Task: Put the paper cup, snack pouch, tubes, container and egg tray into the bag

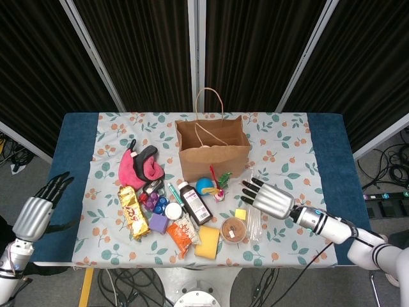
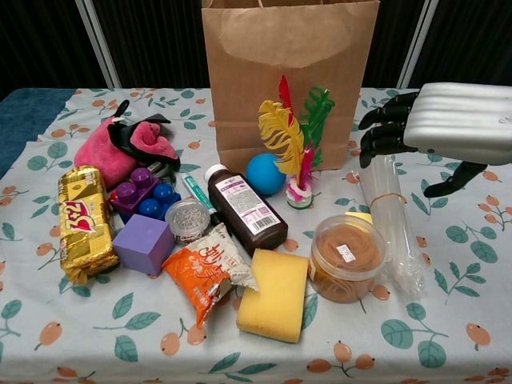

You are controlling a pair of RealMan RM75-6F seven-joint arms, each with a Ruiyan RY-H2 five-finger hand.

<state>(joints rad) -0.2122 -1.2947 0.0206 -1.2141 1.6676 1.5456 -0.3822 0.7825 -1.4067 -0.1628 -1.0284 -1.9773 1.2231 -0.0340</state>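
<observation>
The right hand hovers palm-down with fingers spread and empty above the bundled tubes, which lie on the counter beside the container, apparently lining up a grasp, while the bag stands upright behind.

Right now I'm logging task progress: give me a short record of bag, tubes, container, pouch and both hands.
bag: upright, open
tubes: on table, banded, under right hand
container: on table, lidded, beside tubes
pouch: on table, orange
right hand: above tubes, fingers apart, holding nothing
left hand: off table's left edge, holding nothing
</observation>
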